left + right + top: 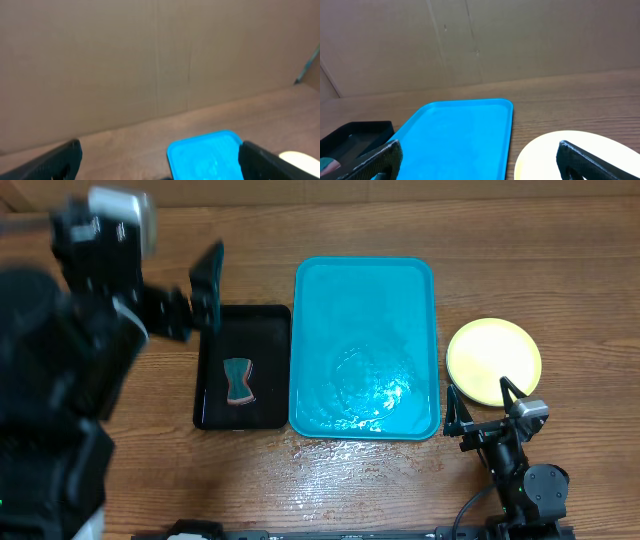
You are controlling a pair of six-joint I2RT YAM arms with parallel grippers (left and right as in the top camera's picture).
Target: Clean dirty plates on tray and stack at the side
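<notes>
The large turquoise-blue rectangular plastic tray (365, 290) lies in the middle of the overhead frame on the brown wooden desk (350, 490). Its lower half glints with a wet sheen. Just right of it, off the tray and on the desk, sits a round pale yellow-green plate (495, 350). Only one disc shows from above, and whether others lie beneath it cannot be told. Close against the tray's left edge is a smaller black rectangular tray (270, 330) holding a teal hourglass-shaped pad with a reddish edge (238, 381).

The left end effector (206, 290) hangs at the upper left, up and to the left of the black tray's top left corner, its fingers spread apart and holding nothing. The right end effector (478, 392) is at the lower right, fingers wide apart and gripping nothing. Seen from above, its fingertips overlap the plate's lower rim. A brown cardboard wall (470, 40) fills the background of both wrist views.
</notes>
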